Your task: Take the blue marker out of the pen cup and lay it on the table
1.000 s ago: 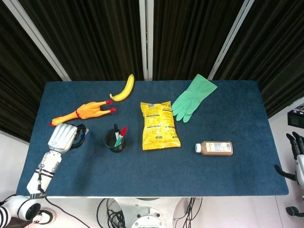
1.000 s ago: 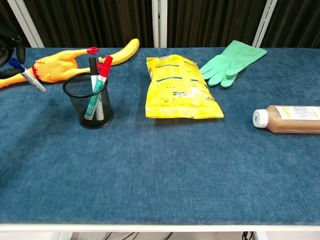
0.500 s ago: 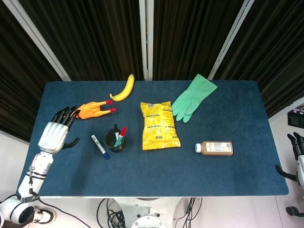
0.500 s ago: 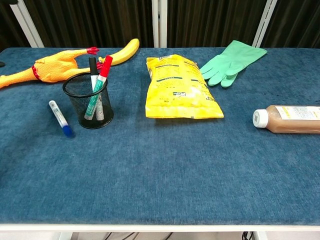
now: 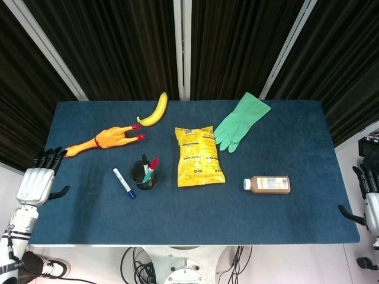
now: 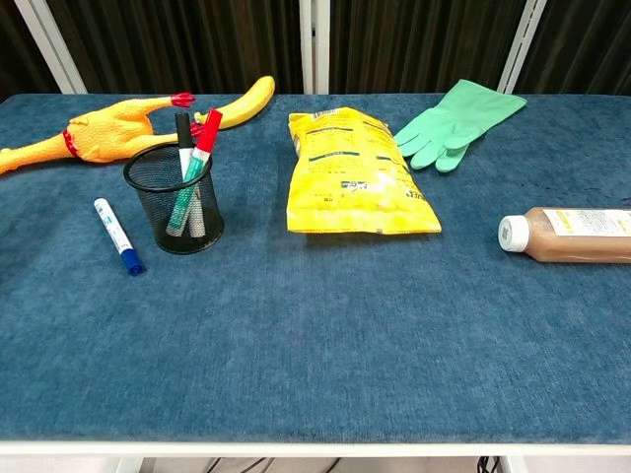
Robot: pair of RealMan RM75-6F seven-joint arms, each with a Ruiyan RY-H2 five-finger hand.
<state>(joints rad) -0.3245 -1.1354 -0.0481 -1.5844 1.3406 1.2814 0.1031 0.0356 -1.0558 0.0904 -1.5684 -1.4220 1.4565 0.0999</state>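
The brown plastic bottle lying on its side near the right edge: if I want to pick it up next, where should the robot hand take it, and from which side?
Probably the right robot hand, coming from above, closing across the labelled middle of the brown plastic bottle. It lies flat, white cap pointing toward the yellow snack bag, with bare blue table in front and behind, so both long sides are free.

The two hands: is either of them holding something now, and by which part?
Nothing is held. The left hand is off the table edge with fingers spread. The right hand holds nothing. The blue marker lies free on the table.
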